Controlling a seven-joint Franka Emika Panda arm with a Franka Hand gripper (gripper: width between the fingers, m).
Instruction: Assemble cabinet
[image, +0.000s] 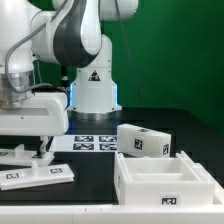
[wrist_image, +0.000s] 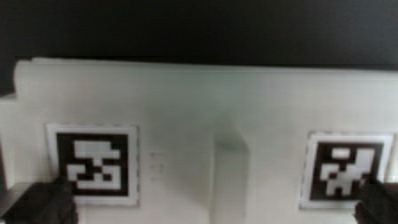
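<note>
The cabinet is in loose pieces, and none of them are joined as far as the pictures show. In the exterior view an open box body (image: 165, 180) sits in the lower right of the frame. A smaller closed box piece (image: 143, 141) lies just behind it at centre right. Flat tagged panels (image: 35, 172) lie in the lower left on the black table (image: 95, 195). The marker board (image: 95, 143) lies at the centre, in front of the robot base (image: 95, 88).

The gripper (image: 28, 150) hangs over the panels in the lower left, its jaws spread fully wide and holding nothing. The wrist view shows a white panel (wrist_image: 214, 110) with two tags directly beneath it and a dark fingertip (wrist_image: 36, 205) at either side. Whether the fingertips touch the panel cannot be told.

The assembly looks to be at an early stage. A panel seems about to be picked up, and every fitting into the box body is left to do.
</note>
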